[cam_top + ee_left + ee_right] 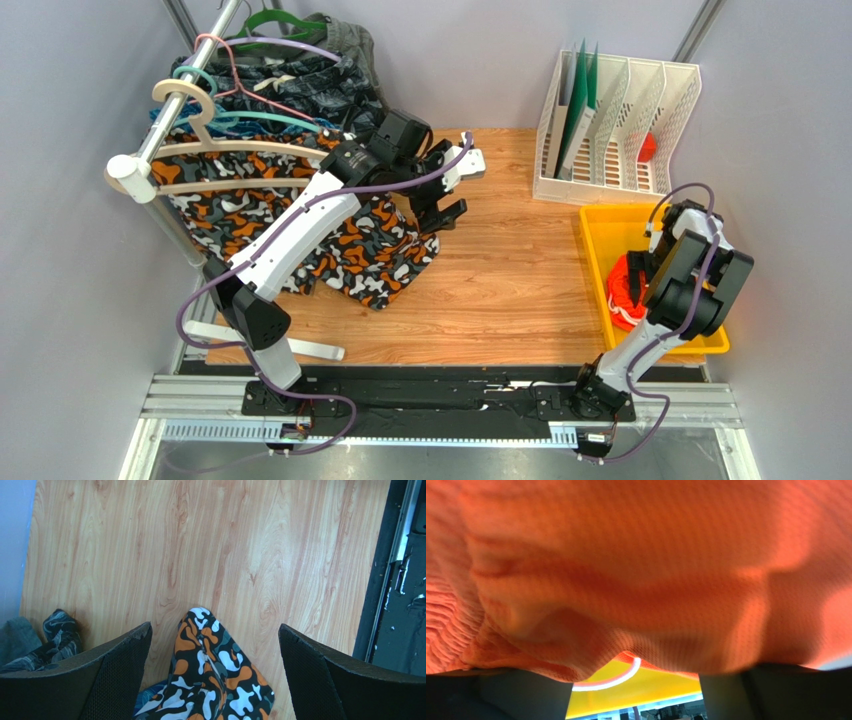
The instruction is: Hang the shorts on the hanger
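A: Orange-red plain fabric shorts (626, 283), where?

B: Bunched in the yellow plastic bin (600, 222) at the right edge of the wooden worktop (510, 260). White drawstring showing on the near side.

A: And the right arm (690, 285)?

B: Bent down into that bin, directly over the shorts. Right jaws spread, going by the wrist view. Orange-red cloth across almost the whole picture above the two dark fingers (511, 697), a strip of yellow bin in the gap. Cloth against the fingers or just above them? Cannot tell.

A: The cream wide hanger with the thick flat hook (262, 148)?

B: Hooked on the silver rail (222, 25) at the far left, well apart from the shorts, beside thin coloured hangers (280, 121). Black, orange and white camouflage-pattern shorts (370, 255) hanging there too, trailing down onto the worktop.

A: The left arm (300, 225)?

B: Stretched out over the camouflage shorts. Left jaws wide apart, gripping nothing. One end of the camouflage cloth flat on the wood between the two black fingers (100, 677).

A: Anything else?

B: White slotted file rack (615, 120) at the far right corner, just behind the bin.
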